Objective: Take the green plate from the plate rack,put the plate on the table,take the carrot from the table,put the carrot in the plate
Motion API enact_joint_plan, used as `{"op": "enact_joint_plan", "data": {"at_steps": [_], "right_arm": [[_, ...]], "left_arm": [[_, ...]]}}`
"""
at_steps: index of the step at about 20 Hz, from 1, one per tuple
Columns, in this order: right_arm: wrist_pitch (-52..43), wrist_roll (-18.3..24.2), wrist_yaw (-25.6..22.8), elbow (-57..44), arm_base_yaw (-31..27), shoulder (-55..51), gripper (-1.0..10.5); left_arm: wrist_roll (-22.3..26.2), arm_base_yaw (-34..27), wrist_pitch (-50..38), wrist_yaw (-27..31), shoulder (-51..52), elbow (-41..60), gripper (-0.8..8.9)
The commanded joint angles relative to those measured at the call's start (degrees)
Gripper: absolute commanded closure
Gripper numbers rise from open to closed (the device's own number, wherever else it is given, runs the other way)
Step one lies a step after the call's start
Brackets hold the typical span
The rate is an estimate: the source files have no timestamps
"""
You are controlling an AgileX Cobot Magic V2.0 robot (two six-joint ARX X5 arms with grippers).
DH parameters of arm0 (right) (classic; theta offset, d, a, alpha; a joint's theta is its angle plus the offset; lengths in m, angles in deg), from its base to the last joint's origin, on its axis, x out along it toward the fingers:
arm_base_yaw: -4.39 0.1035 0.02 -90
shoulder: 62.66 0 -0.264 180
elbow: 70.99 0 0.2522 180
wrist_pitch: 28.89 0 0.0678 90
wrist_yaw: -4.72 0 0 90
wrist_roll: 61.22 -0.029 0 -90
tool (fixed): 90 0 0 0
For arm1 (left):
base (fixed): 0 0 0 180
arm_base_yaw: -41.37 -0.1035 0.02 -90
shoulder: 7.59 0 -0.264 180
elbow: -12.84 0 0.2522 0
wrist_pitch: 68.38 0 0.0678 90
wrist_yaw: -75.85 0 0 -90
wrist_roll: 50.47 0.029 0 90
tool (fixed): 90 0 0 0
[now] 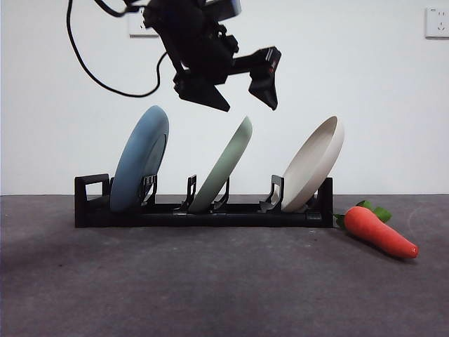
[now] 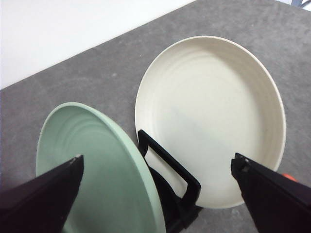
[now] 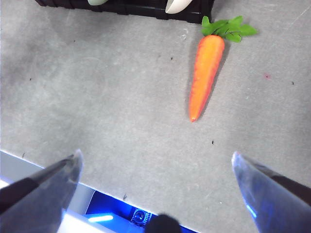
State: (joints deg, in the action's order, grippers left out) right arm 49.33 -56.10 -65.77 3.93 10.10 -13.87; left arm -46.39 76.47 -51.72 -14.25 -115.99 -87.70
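Dark grey, faintly speckled and matte, the table (image 1: 210, 288) fills the foreground, with a plain white wall behind. Nearest to the camera lies the bright orange-red tapered toy carrot (image 1: 379, 230), green leaves at its thick end, just beside the rack's end. The right gripper (image 3: 155, 179) hangs back from it with jaws spread wide, holding nothing, apparently waiting.

Beyond stands the long, low black plastic plate rack (image 1: 203, 210), carrying three tilted plates: a light blue plate (image 1: 140, 158), the matte pale sage-green plate (image 1: 224, 168) in the middle slot, and a beige-white plate (image 1: 316, 161).

Above the green plate's upper rim hovers the left gripper (image 1: 238, 95), jaws wide apart and empty. The step in hand looks like the approach: the jaws should probably straddle only the green rim, staying clear of the beige neighbour, then lift along the plate's tilt so the prongs do not catch.
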Motion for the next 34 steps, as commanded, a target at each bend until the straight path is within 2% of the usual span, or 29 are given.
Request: {"op": "enact_joint_plan", "data": {"at_steps": [1, 3, 5, 6, 10, 14, 24, 28, 34], "right_arm": [[-0.4, -0.5, 0.0, 0.2, 0.1, 0.0, 3.2], [-0.4, -0.6, 0.0, 0.2, 0.1, 0.0, 3.2], [-0.4, -0.6, 0.0, 0.2, 0.1, 0.0, 3.2], [-0.4, -0.6, 0.0, 0.2, 0.1, 0.0, 3.2], [-0.7, -0.6, 0.0, 0.2, 0.1, 0.0, 3.2], [-1.1, -0.6, 0.0, 0.2, 0.1, 0.0, 3.2], [-1.2, -0.6, 0.0, 0.2, 0.1, 0.0, 3.2], [-1.2, -0.6, 0.0, 0.2, 0.1, 0.0, 3.2], [-1.4, -0.6, 0.0, 0.2, 0.1, 0.0, 3.2]], "left_arm": [[0.7, 0.1, -0.7, 0.8, -2.7, 0.0, 1.91], [0.7, 0.0, -0.7, 2.2, -3.9, 0.0, 2.29], [0.7, 0.0, -0.7, 2.6, -4.0, 0.0, 4.40], [0.7, 0.0, -0.8, 2.6, -4.0, 0.0, 5.13], [0.2, -0.4, 0.3, 2.5, -4.0, 0.0, 6.76], [-1.5, -1.2, 1.1, -0.2, -4.0, 0.0, 8.20], [-8.5, -3.1, 2.1, -5.2, -2.5, -0.5, 8.22], [-11.6, -3.3, 2.7, -9.3, -0.5, -1.9, 8.22], [-13.5, -3.2, 6.1, -16.9, 2.8, -7.4, 8.22]]}}
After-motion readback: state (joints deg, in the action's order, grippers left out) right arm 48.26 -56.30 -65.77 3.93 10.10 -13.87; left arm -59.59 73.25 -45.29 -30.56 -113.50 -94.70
